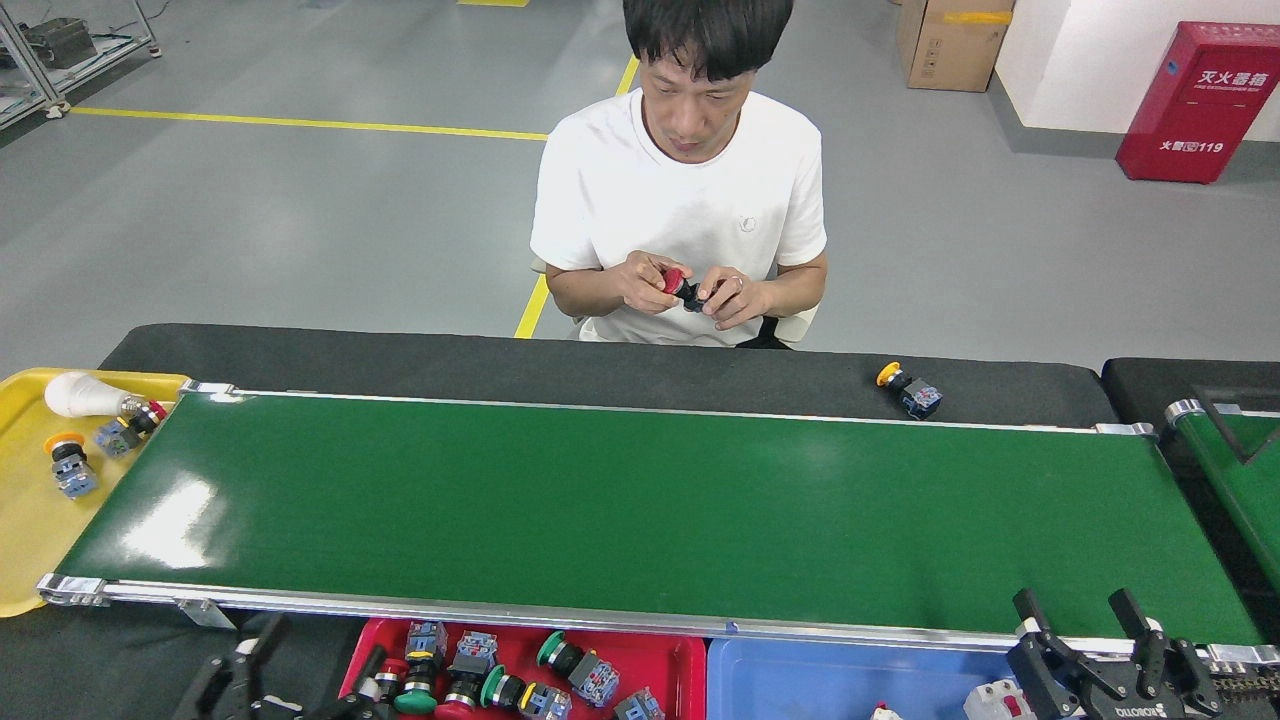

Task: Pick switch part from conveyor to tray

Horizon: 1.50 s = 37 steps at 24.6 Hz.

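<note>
Belt of the conveyor (640, 510) lies bare: no switch part rides on it. Left pincer (300, 675) sits low at the near edge, beside the red tray (680, 660); its dark fingers spread wide, nothing between them. Right pincer (1105, 640) hangs over the belt's near rail, above the blue tray (800, 680); its two prongs stand apart, empty.

Step in hand, as I judge it: drawing the left pincer back from the red tray after letting a part go. Red tray, just right of the left pincer, already holds several switch parts.

Nearest loose candidate is a switch part (908, 391) with an orange cap, far beyond the right pincer, across the belt on the black surface (500, 365) and off the belt itself. Long axis runs diagonally, cap toward far-left, blue body toward near-right. A person (680, 200) beyond the surface holds a red-capped switch (683, 288) in both hands.

Next move likely calls for a part to land on the belt first; then a reach across and jaws turned crosswise to the part's axis.
</note>
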### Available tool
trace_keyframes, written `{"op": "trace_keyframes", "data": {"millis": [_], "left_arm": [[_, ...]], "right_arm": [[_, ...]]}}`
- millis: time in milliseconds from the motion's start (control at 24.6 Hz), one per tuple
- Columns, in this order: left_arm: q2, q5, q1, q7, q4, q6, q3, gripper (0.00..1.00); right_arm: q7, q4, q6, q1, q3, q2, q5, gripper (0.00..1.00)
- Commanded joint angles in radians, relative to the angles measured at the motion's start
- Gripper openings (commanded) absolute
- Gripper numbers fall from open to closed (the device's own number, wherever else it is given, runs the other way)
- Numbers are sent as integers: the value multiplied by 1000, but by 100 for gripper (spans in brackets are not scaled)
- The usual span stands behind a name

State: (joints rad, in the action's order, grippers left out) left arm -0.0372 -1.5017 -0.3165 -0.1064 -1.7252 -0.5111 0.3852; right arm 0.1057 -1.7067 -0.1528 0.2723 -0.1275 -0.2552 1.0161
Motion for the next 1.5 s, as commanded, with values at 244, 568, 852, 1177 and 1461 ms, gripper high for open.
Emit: {"op": "trace_keyframes", "data": {"millis": [244, 568, 852, 1177, 1461], "left_arm": [[-10, 69, 45, 17, 82, 6, 52, 100], [31, 75, 50, 16, 73, 17, 60, 100], [46, 74, 22, 16, 39, 177, -15, 100], [77, 20, 20, 19, -20, 209, -115, 100], [108, -3, 20, 17, -37, 149, -108, 100]], "right_arm": [[5, -34, 2, -19, -3, 10, 2, 99], [-15, -62, 1, 2, -3, 1, 2, 100], [-30, -64, -53, 4, -52, -2, 1, 100], [-100, -64, -65, 38, -116, 14, 1, 100], [-101, -64, -60, 34, -116, 56, 1, 100]]}}
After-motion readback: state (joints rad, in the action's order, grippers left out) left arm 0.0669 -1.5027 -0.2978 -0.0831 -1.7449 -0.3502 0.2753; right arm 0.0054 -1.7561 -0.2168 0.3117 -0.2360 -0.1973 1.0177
